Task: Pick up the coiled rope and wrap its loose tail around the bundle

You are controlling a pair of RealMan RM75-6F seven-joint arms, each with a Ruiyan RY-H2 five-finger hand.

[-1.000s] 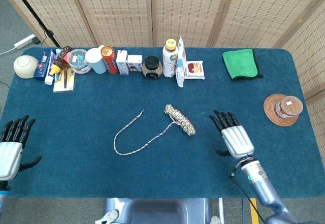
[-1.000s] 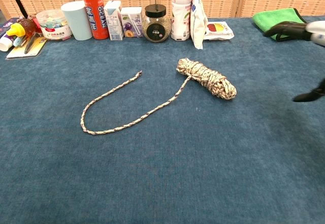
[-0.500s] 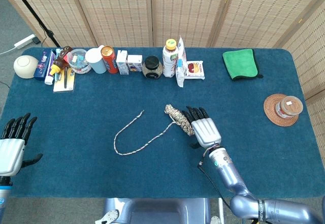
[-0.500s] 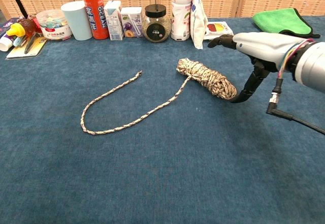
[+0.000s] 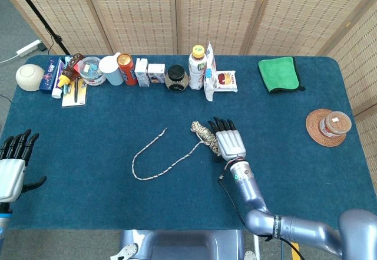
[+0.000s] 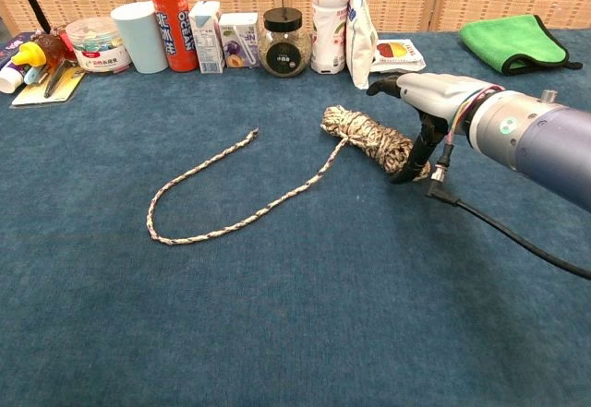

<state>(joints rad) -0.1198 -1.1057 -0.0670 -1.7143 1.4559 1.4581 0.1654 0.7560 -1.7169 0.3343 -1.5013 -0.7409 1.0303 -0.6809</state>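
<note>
Rope bundle: the coiled rope bundle (image 5: 207,137) lay near the middle of the blue table (image 5: 106,189), and we saw it lying flat on the cloth, not lifted.
Loose tail: the tail (image 5: 154,164) left the bundle toward our left, curved in a U shape on the table, and its free end (image 6: 252,134) pointed toward the row of bottles and boxes (image 5: 147,71).
Right hand: our right hand (image 5: 229,142) hovered over the right end of the bundle with fingers spread and straight; in the chest view the thumb (image 6: 411,156) reached down just beside the coil, and we could not tell if it touched it.
Left hand: our left hand (image 5: 12,167) stayed well apart from the rope at the left table edge, fingers apart, holding nothing.
Other things: a green cloth (image 5: 278,73) and a round coaster with a small container (image 5: 327,126) lay at the far right.
</note>
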